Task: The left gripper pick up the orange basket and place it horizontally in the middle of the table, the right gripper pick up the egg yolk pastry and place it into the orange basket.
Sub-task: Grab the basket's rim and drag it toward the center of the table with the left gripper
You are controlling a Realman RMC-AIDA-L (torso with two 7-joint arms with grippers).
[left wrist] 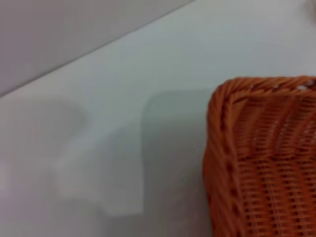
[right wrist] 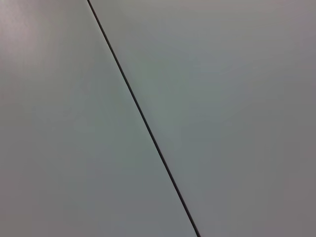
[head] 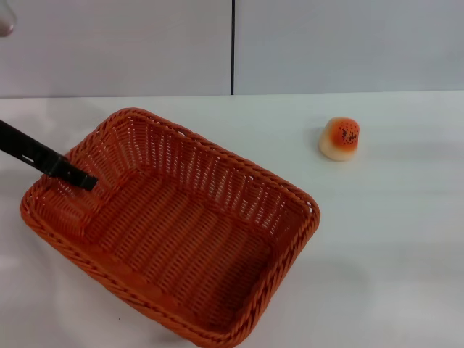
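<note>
The orange basket rests on the white table at the left and centre, turned askew to the table's edge, with nothing inside it. My left gripper comes in from the left as a slim black bar, and its tip sits just inside the basket's left corner, against the wall there. One corner of the basket fills part of the left wrist view. The egg yolk pastry stands alone on the table at the far right, well apart from the basket. My right gripper is out of view.
A grey wall with a dark vertical seam runs behind the table; the right wrist view shows only that wall and its seam. Bare table lies beside the basket's corner and between basket and pastry.
</note>
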